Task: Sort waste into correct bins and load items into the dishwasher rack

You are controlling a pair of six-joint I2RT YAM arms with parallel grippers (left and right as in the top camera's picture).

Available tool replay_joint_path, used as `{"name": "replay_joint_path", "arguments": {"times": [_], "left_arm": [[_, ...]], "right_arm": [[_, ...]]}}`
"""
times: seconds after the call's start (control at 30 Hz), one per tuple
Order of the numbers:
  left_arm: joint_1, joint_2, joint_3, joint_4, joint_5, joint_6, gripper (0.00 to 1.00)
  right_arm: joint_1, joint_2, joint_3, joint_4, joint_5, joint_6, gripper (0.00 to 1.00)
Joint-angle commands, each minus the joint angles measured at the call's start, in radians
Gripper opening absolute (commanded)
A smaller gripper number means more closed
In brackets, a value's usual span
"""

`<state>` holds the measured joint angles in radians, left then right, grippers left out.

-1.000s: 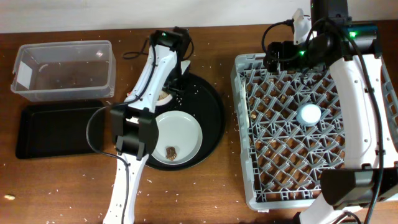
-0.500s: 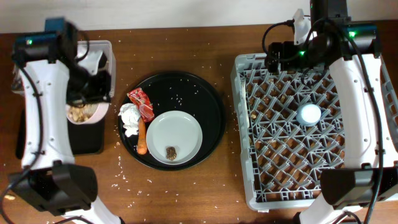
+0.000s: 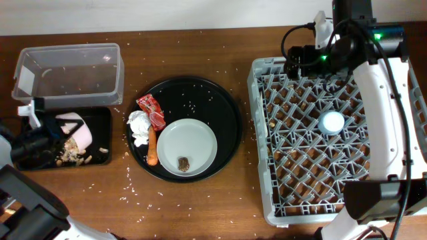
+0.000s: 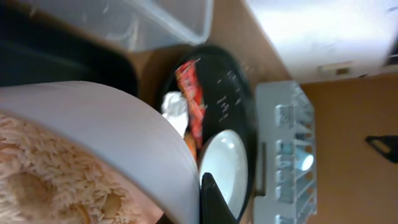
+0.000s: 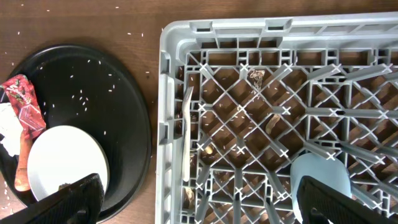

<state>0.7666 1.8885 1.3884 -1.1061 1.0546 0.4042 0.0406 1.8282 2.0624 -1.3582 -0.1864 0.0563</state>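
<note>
The left hand (image 3: 45, 138) grips the tilted cream bowl (image 3: 72, 127) over the black tray (image 3: 100, 123). The right hand (image 5: 208, 204) hangs open above the rack (image 5: 249, 28).

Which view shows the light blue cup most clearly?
The overhead view: the light blue cup sits whole in the rack. The right wrist view shows only part of it; the left wrist view gives only a blurred speck.

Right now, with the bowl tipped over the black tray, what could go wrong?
Scraps already lie near the low rim of the shallow black tray; more tipping could spill them onto the table. The left wrist view shows rice stuck inside the bowl, which would ride into the dishwasher rack.
</note>
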Motion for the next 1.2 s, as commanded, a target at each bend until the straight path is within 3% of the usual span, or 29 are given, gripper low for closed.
{"name": "replay_joint_path", "arguments": {"times": [0.0, 0.03, 0.13, 0.37, 0.43, 0.47, 0.53, 0.57, 0.67, 0.7, 0.73, 0.77, 0.83, 0.93, 1.03, 1.13, 1.17], "left_arm": [[0.021, -0.023, -0.004, 0.014, 0.243, 0.02, 0.0], [0.042, -0.023, -0.004, 0.013, 0.327, -0.039, 0.0], [0.085, -0.023, -0.004, -0.016, 0.453, -0.051, 0.0], [0.121, -0.024, -0.004, -0.112, 0.448, -0.092, 0.0], [0.12, -0.023, -0.004, -0.055, 0.44, -0.163, 0.0], [0.12, -0.026, -0.004, -0.004, 0.44, -0.126, 0.0], [0.125, -0.024, -0.004, 0.021, 0.347, -0.17, 0.0], [0.122, -0.025, -0.004, 0.02, 0.379, -0.165, 0.0], [0.12, -0.023, -0.004, 0.047, 0.383, -0.282, 0.0], [0.113, -0.03, -0.003, -0.122, 0.52, -0.211, 0.0], [0.112, -0.043, 0.006, -0.034, 0.413, -0.084, 0.0], [0.114, -0.037, 0.006, 0.006, 0.206, -0.245, 0.0], [0.094, -0.038, 0.003, -0.06, 0.415, -0.18, 0.0], [-0.006, -0.065, 0.014, -0.047, 0.42, -0.175, 0.0], [-0.279, -0.113, 0.19, -0.008, 0.196, -0.175, 0.0], [-0.637, -0.113, 0.355, 0.06, -0.244, -0.245, 0.0], [-0.785, -0.11, 0.356, 0.124, -0.471, -0.279, 0.0]], "right_arm": [[-0.002, 0.004, 0.001, 0.0, -0.02, 0.003, 0.98], [-0.002, 0.004, 0.001, 0.0, -0.019, 0.003, 0.98], [-0.002, 0.004, 0.001, 0.0, -0.02, 0.003, 0.98], [-0.002, 0.004, 0.001, -0.018, -0.019, 0.003, 0.98], [-0.002, 0.004, 0.001, -0.02, -0.019, 0.003, 0.98], [-0.002, 0.004, 0.001, -0.023, -0.019, 0.003, 0.98], [-0.002, 0.004, 0.001, -0.021, -0.019, 0.003, 0.98], [-0.002, 0.004, 0.001, -0.023, -0.019, 0.002, 0.98], [-0.002, 0.004, 0.001, -0.021, -0.019, 0.002, 0.98], [-0.002, 0.004, 0.001, -0.026, -0.019, 0.003, 0.98], [-0.002, 0.004, 0.001, -0.023, -0.019, 0.002, 0.98], [-0.002, 0.004, 0.001, -0.018, -0.019, 0.002, 0.98], [-0.002, 0.004, 0.001, -0.018, -0.019, 0.002, 0.98], [-0.002, 0.004, 0.001, -0.018, -0.019, 0.002, 0.98], [-0.002, 0.004, 0.001, -0.018, -0.019, 0.002, 0.98], [-0.002, 0.004, 0.001, -0.011, -0.02, 0.003, 0.98], [-0.002, 0.004, 0.001, -0.011, -0.019, 0.003, 0.98]]}}
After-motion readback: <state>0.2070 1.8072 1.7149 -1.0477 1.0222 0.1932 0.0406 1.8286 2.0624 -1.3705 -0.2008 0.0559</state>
